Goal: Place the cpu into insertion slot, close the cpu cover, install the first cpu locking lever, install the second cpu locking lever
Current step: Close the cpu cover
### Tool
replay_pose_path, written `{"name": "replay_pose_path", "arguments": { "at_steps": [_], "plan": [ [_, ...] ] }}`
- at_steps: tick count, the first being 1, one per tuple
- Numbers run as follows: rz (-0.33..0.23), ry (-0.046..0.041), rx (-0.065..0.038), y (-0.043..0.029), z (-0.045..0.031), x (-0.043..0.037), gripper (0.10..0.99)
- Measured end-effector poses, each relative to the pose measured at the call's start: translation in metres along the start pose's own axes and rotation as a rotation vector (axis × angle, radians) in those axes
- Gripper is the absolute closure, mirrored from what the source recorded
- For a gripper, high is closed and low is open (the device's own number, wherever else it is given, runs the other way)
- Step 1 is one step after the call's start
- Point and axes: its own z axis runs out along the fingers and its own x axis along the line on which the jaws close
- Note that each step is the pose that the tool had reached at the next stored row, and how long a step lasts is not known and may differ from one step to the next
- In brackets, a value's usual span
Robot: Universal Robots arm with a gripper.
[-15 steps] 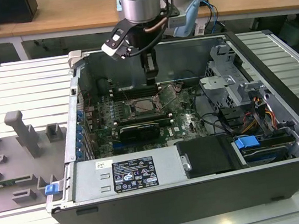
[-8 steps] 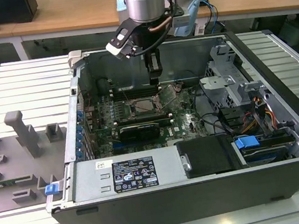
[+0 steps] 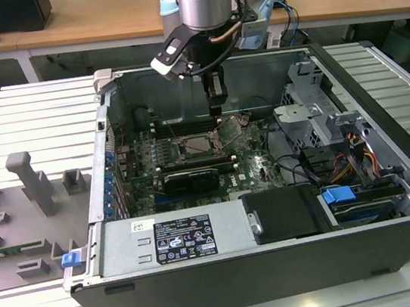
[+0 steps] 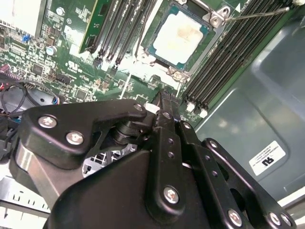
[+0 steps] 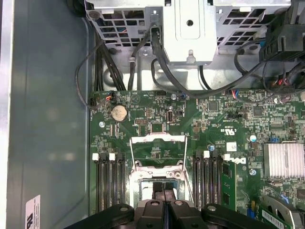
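Observation:
The cpu [image 4: 180, 37], a pale silvery square, lies flat in the motherboard socket [image 3: 200, 146]. The cpu cover [image 5: 157, 140], a thin silver frame with a square window, stands swung open beside the socket, with the green board visible through it. A thin wire locking lever [image 4: 257, 13] sticks out unlatched from one socket corner. My gripper [image 3: 217, 106] hangs inside the computer case just above the socket's edge, on the cover's side. Its black fingers [image 5: 164, 205] are pressed together and shut, with nothing visible between them. In the second wrist view the gripper [image 4: 162, 98] tip is a short way from the cpu.
Black memory slots [image 5: 109, 181] flank the socket on both sides. A metal drive cage [image 3: 313, 108] with cables stands at the exterior view's right, and a power supply [image 3: 171, 238] runs along the case front. A finned heatsink [image 5: 286, 160] sits on the board. Grey fixtures [image 3: 30, 186] stand outside the case.

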Motion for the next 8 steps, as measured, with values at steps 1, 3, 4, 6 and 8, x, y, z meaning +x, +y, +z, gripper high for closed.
{"name": "replay_pose_path", "arguments": {
  "at_steps": [1,3,4,6,8],
  "plan": [
    [0.0,0.0,0.0,0.0004,0.0,0.0,0.98],
    [0.0,0.0,0.0,0.0013,0.0001,0.0,0.98],
    [0.0,0.0,0.0,0.0015,0.0001,0.0001,0.98],
    [0.0,0.0,0.0,0.0024,0.0002,0.0001,0.98],
    [0.0,0.0,0.0,0.0047,0.0004,0.0001,0.98]
  ]
}}
